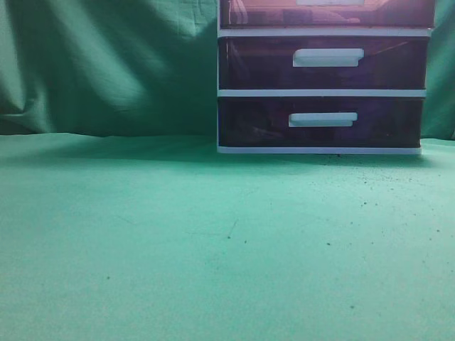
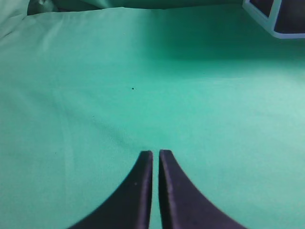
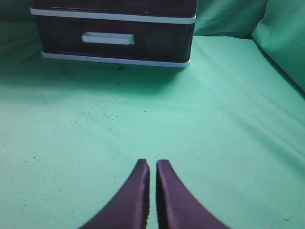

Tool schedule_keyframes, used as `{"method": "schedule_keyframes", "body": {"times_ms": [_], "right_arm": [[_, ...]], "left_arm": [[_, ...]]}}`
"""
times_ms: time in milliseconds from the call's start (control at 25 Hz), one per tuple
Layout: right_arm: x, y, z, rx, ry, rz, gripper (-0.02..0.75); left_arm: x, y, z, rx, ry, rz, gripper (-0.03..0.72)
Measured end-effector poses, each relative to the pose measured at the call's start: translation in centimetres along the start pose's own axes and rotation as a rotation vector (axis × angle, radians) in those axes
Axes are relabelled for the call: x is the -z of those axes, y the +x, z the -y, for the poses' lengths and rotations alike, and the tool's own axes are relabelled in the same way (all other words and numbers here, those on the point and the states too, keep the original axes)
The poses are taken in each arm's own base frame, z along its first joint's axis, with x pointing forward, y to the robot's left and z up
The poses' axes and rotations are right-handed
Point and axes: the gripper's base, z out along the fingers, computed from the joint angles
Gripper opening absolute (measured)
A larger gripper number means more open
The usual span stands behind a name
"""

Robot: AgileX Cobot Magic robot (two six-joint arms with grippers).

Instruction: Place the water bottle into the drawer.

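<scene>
The drawer (image 1: 263, 14), the unit's top one in translucent reddish-pink plastic, shows only as its lower part at the top edge of the exterior view; it looks closed. No water bottle is in any view. My left gripper (image 2: 156, 153) is shut and empty above the green cloth, far from the unit. My right gripper (image 3: 152, 163) is shut and empty above the cloth, in front of the unit. Neither gripper shows in the exterior view.
Two darker purple drawers (image 1: 323, 64) (image 1: 320, 122) with white bar handles sit below the top one; the bottom one shows in the right wrist view (image 3: 114, 40). The unit's corner (image 2: 276, 16) shows in the left wrist view. Green cloth (image 1: 178, 241) covers table and backdrop.
</scene>
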Motion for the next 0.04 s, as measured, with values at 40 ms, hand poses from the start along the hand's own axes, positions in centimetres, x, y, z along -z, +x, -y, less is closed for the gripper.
{"method": "schedule_keyframes", "body": {"times_ms": [40], "right_arm": [[0.0, 0.0, 0.0, 0.0, 0.0, 0.0, 0.0]], "left_arm": [[0.0, 0.0, 0.0, -0.002, 0.0, 0.0, 0.0]]}}
